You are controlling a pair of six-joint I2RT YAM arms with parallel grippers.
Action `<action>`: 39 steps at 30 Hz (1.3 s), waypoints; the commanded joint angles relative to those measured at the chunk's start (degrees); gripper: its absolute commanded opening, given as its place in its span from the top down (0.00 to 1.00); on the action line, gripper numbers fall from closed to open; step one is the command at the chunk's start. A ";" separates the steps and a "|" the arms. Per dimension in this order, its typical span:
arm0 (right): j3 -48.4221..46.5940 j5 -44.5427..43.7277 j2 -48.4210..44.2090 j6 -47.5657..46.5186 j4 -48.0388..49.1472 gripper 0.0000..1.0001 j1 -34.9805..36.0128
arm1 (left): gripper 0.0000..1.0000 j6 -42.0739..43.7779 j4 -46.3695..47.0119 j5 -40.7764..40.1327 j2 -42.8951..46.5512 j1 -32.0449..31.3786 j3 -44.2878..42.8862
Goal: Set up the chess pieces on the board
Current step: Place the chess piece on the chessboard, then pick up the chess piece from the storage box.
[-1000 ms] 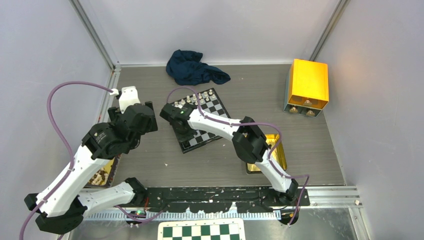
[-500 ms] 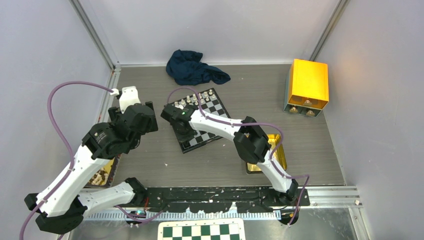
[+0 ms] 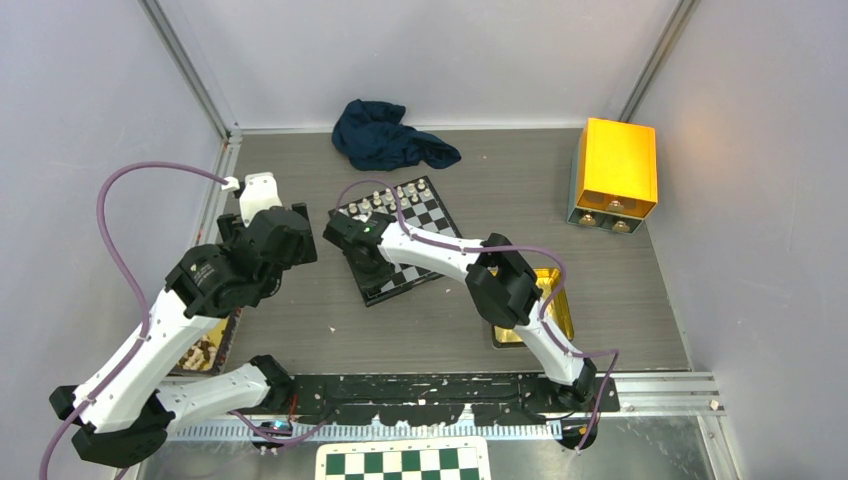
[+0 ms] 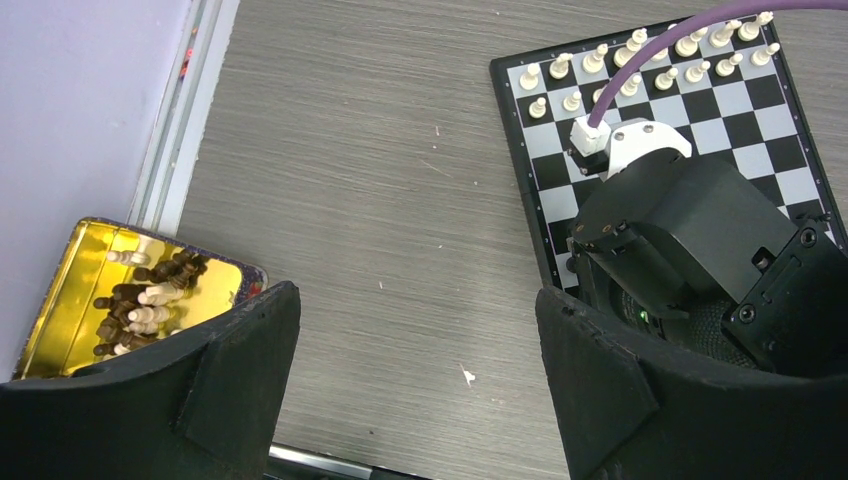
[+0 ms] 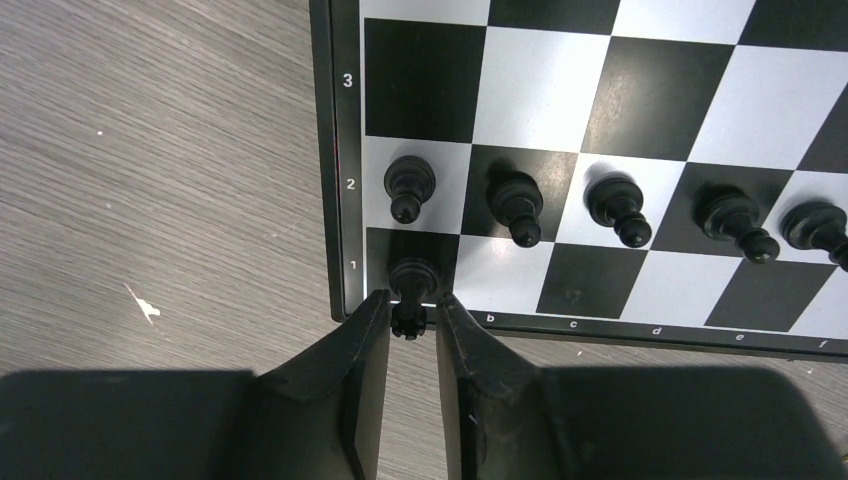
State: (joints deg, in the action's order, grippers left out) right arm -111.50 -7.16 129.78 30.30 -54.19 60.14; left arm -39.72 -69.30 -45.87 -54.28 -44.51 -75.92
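Right claw closely flanks a black piece on the board, corner square; we cannot tell if it clamps. A pawn stands at 12 o'clock. We judge placement under way; next, open and lift straight.

White arms, black joints, purple cables

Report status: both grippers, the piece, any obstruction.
Left gripper open, empty, beside the board. Right gripper astride black piece at board corner, grip unclear. Black pawns one row up, clear of fingers.
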 commanded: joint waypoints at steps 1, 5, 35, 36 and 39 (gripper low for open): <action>-0.29 0.50 -2.40 -0.38 0.05 0.69 0.48 | 0.12 -0.35 1.35 -0.98 0.05 0.13 -0.06; -0.34 0.55 -2.63 -0.73 0.37 0.68 0.51 | 0.12 -0.35 1.36 -1.05 -0.06 0.20 -0.02; 2.22 -0.86 -14.77 -1.87 -0.22 0.64 1.23 | 0.11 0.03 -1.14 -5.63 -3.17 0.15 -7.25; 3.93 -1.90 -16.18 -1.57 0.18 0.64 1.29 | 0.10 0.23 -0.92 -5.90 -3.38 0.17 -7.69; 9.91 -5.53 -21.74 0.05 1.78 0.61 0.84 | 0.08 1.39 0.94 -5.88 -4.63 0.13 -8.66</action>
State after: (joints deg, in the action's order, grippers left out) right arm -106.87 -8.05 116.86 28.84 -53.91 61.08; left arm -39.64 -70.46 -48.75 -57.74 -44.51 -81.69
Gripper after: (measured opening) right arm 0.373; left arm 0.907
